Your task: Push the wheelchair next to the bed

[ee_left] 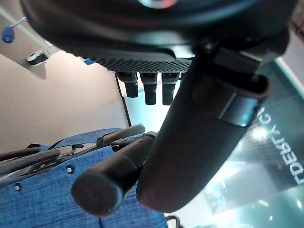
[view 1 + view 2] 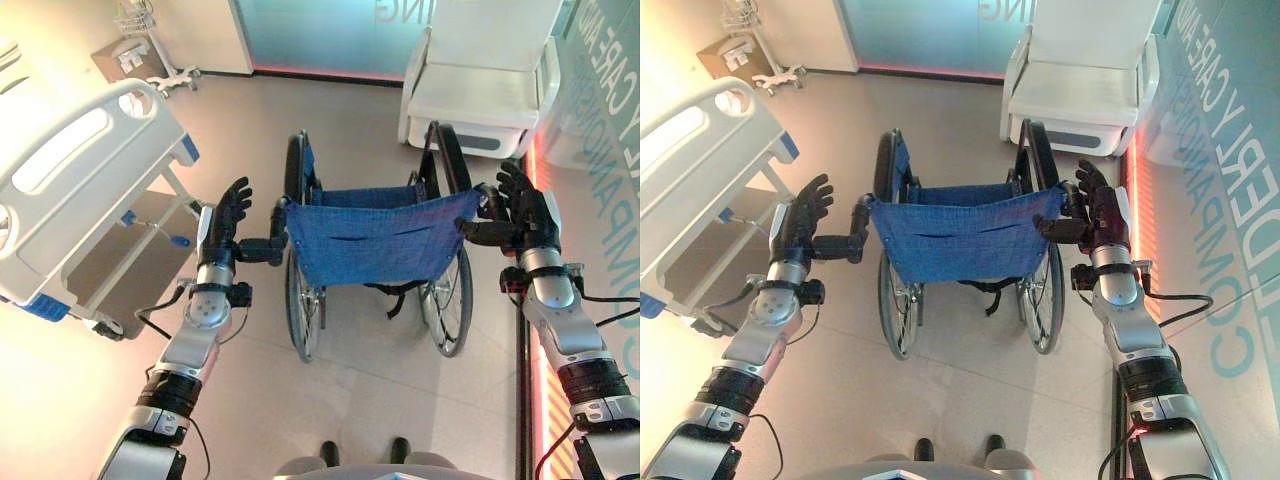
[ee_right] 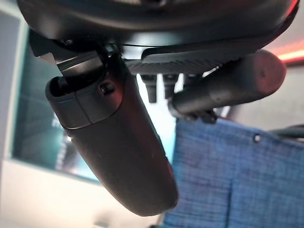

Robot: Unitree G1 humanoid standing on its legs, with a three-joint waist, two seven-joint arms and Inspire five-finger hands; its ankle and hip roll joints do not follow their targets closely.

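Note:
The wheelchair (image 2: 375, 238) stands in the middle of the floor with its blue cloth back towards me and its big wheels on either side. My left hand (image 2: 230, 215) is at the left push handle (image 2: 262, 250), fingers straight and pointing up, thumb (image 1: 190, 142) lying alongside the black grip (image 1: 109, 180). At the right push handle (image 2: 480, 228) my right hand (image 2: 525, 210) is held the same way, open, with the grip (image 3: 228, 88) against its palm and the thumb (image 3: 118, 142) beside it. The hospital bed (image 2: 70, 190) stands at the left, its white footboard nearest the wheelchair.
A white recliner chair (image 2: 490, 70) stands at the back right, just beyond the wheelchair. A wheeled stand (image 2: 150, 50) is by the back left wall. A glass wall with a red light strip (image 2: 530, 300) runs along the right. Bare floor lies between wheelchair and bed.

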